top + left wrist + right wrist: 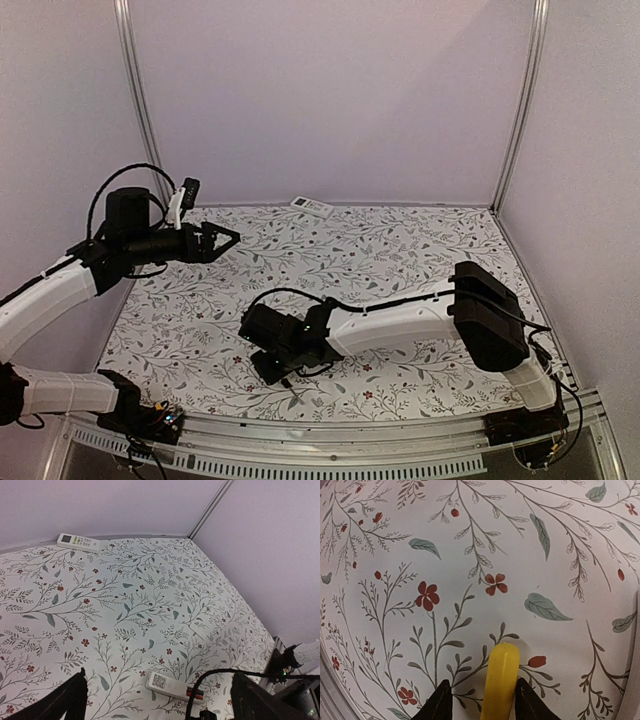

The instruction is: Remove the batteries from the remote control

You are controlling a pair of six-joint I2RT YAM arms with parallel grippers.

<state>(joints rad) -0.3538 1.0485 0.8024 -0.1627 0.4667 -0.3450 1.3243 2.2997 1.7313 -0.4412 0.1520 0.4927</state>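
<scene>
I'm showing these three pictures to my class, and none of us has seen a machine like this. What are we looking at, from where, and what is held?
These are two robot arms bolted to a table with a flowered cover. One picture looks down from above and behind them. The other two come from a small camera on each wrist.

The left claw is raised, open and empty. Its camera shows a slim white remote lying back up, with a reddish battery at one end. A broader remote lies by the far wall.

The right claw is low over the table. A yellow tool handle sits between its fingers. Whether they clamp it is unclear.
</scene>
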